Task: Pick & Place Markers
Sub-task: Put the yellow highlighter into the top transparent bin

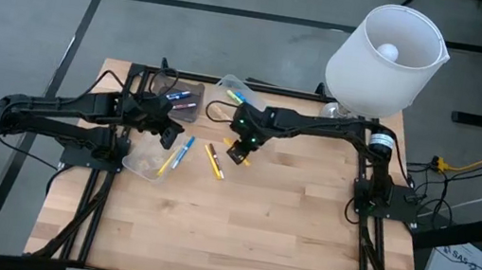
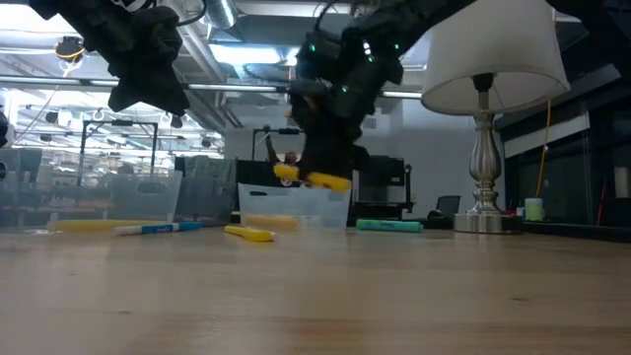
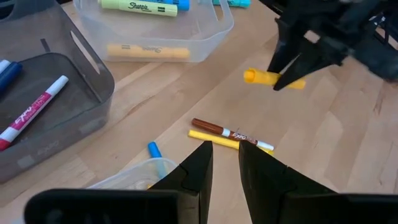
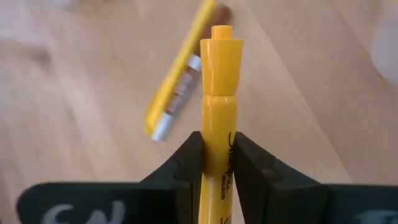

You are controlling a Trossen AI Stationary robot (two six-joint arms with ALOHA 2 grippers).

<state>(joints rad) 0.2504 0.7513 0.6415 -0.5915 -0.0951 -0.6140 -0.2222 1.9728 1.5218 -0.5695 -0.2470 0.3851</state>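
Up close, the right hand (image 4: 216, 163) pinches a yellow marker (image 4: 218, 102), seemingly clear of the table (image 2: 394, 296).

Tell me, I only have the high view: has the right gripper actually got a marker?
Observer: Yes. The right wrist view shows the right gripper clamped on a yellow marker.
Operator: Is it off the table?
Observer: The low view shows it held clear above the table.
Operator: And the left gripper?
Observer: Its wrist view shows the left gripper empty, fingers slightly apart, with a brown marker lying ahead of it.
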